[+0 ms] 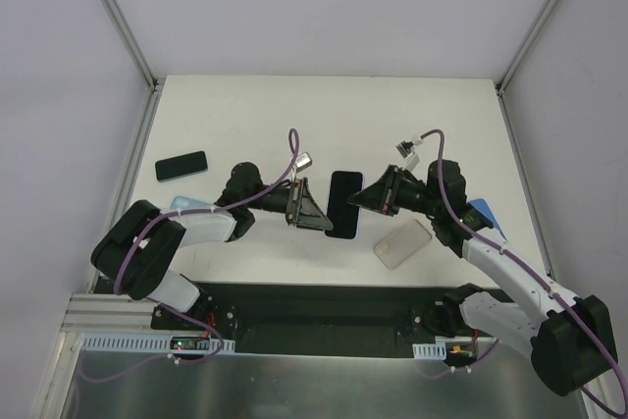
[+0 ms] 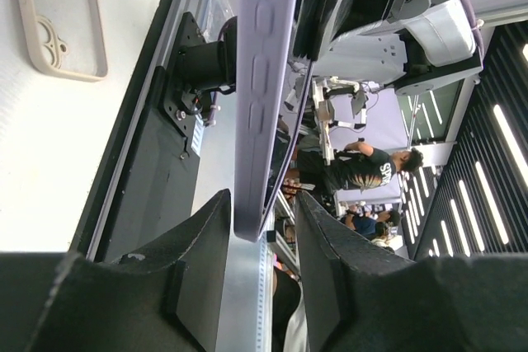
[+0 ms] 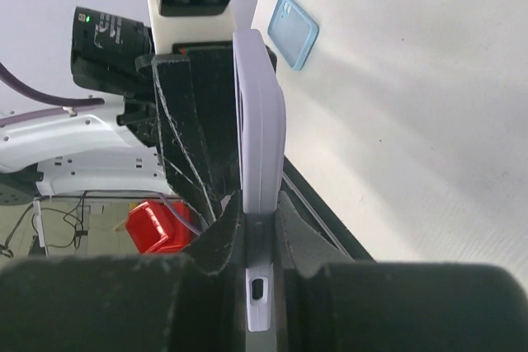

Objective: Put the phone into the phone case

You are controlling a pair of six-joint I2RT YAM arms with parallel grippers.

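Two arms meet over the middle of the table (image 1: 324, 115) in the top view. The phone (image 1: 344, 204) sits between them, dark face up, inside the lavender case (image 1: 341, 235), whose rim shows at the near end. The long axis runs from the arm bases toward the far edge. The left fingers (image 1: 316, 215) come in at the left long side toward the near end. The right fingers (image 1: 373, 195) come in at the right long side, a little farther up. Neither arm is clearly nearer. A second phone (image 1: 182, 166) lies well apart on the left, and a beige case (image 1: 402, 242) lies near the right arm.

From the left wrist, the case is edge-on, its button cut-outs facing the camera and a dark strip along one side. Its end lies between the left fingers, which straddle its thickness with a gap showing on at least one side, so they look released rather than clamped.

From the right wrist, the case is edge-on again and runs straight away from the camera. The right fingers are clenched on it from both faces, so this arm seems to carry the load. A light-blue case (image 3: 293, 30) lies on the table beyond.

Whether every corner of the phone is seated cannot be told. Any further pressing would fall to the free left fingers, working across the thickness.
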